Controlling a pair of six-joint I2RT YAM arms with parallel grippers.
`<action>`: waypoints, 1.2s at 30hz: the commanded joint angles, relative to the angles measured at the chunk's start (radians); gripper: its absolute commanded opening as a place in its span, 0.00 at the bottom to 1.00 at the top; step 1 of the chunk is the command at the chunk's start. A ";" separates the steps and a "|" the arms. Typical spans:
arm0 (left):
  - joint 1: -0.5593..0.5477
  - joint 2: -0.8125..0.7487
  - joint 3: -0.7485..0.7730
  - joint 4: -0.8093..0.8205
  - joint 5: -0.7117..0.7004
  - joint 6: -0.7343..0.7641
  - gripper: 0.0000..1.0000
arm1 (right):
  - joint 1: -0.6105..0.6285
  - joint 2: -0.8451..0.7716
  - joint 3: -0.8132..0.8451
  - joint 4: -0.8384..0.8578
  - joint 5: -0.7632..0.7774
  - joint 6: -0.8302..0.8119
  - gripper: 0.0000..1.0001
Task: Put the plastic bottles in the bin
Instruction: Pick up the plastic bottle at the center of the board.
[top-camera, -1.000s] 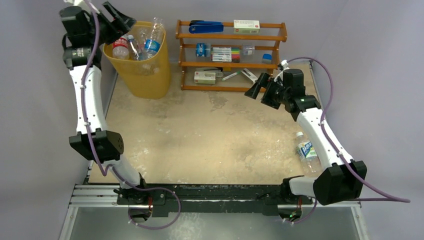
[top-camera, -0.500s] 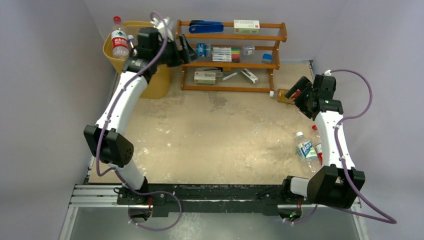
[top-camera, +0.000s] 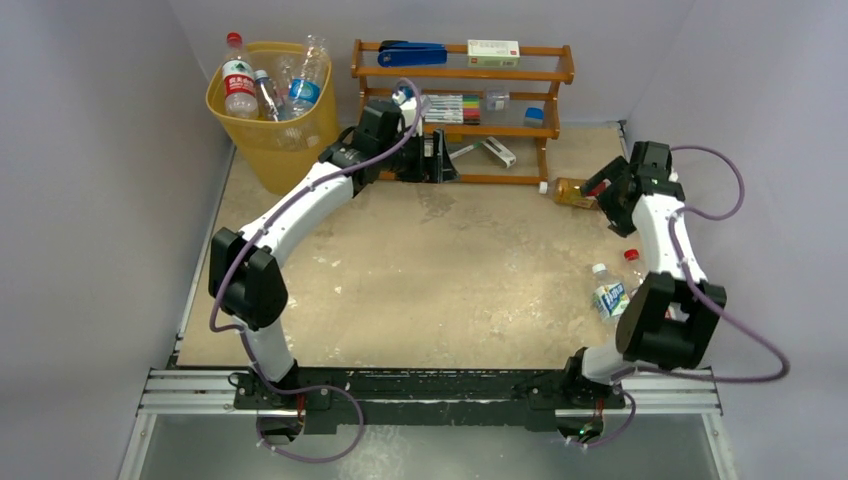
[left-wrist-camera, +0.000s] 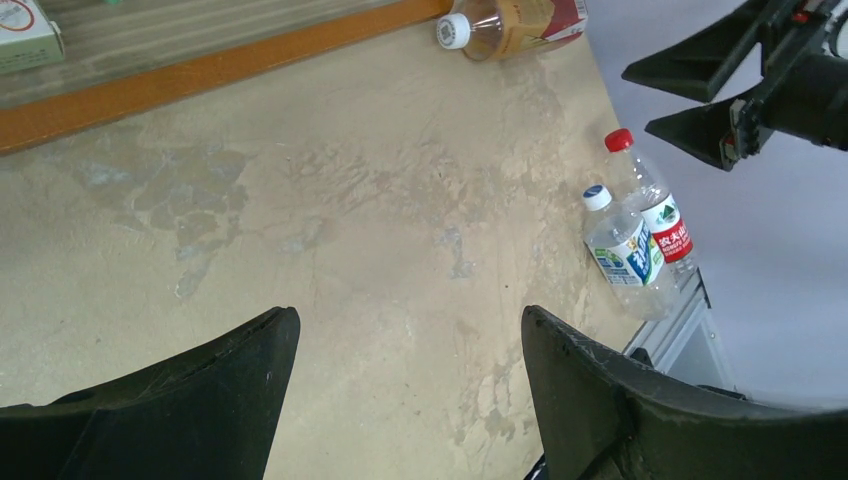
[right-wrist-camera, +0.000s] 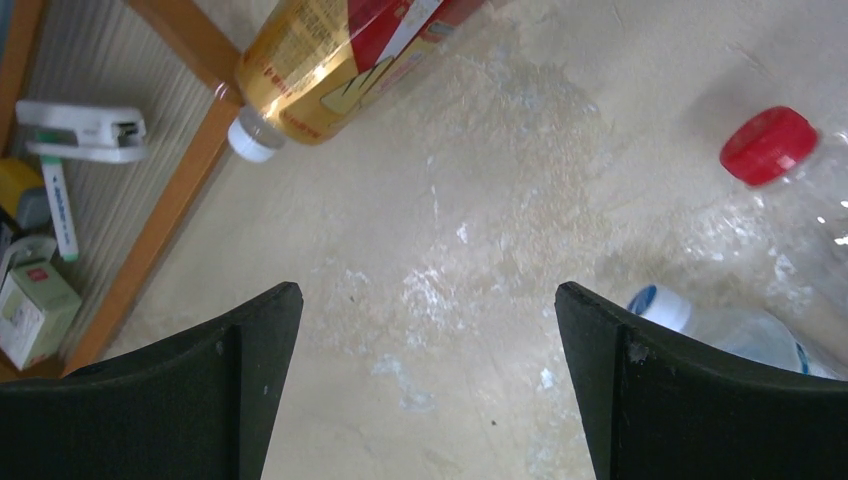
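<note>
The left gripper (left-wrist-camera: 408, 320) is hanging with its two black fingers spread wide apart, and it is holding nothing. It is hovering just in front of the wooden shelf rack (top-camera: 460, 75), near the middle of the bottom shelf, over the sandy table (top-camera: 420, 270).

The right gripper (right-wrist-camera: 428, 300) is also gaping wide open, and it is carrying nothing. It is hanging low over the table just past the right end of the rack. A brown drink bottle (right-wrist-camera: 320, 60) with a red and yellow label is lying on its side just beside this gripper, not touching it. Its white cap is pointing at the rack's right leg and sitting very near it.

Two more bottles are lying close together in front of the rack's right end, well apart from it. One is a red-capped bottle (left-wrist-camera: 655, 205) with a red label. The other is a blue-capped bottle (left-wrist-camera: 625, 250) with a blue and green label.

The bin (top-camera: 265, 150) is standing just to the left of the rack. Several bottles are sticking up out of it, with a red-labelled bottle (top-camera: 238, 85) on its left side and a blue-labelled bottle (top-camera: 305, 88) on its right side.

A blue stapler (top-camera: 412, 53) and a white box (top-camera: 493, 50) are sitting on the rack's top shelf.
</note>
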 joint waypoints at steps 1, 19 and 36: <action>0.006 -0.042 -0.018 0.089 -0.018 0.002 0.81 | -0.013 0.119 0.119 -0.019 0.013 0.089 1.00; 0.006 -0.109 -0.153 0.120 -0.019 0.008 0.80 | -0.021 0.518 0.431 -0.049 -0.040 0.376 1.00; 0.007 -0.111 -0.162 0.120 -0.014 0.011 0.79 | -0.022 0.699 0.575 -0.140 -0.017 0.409 1.00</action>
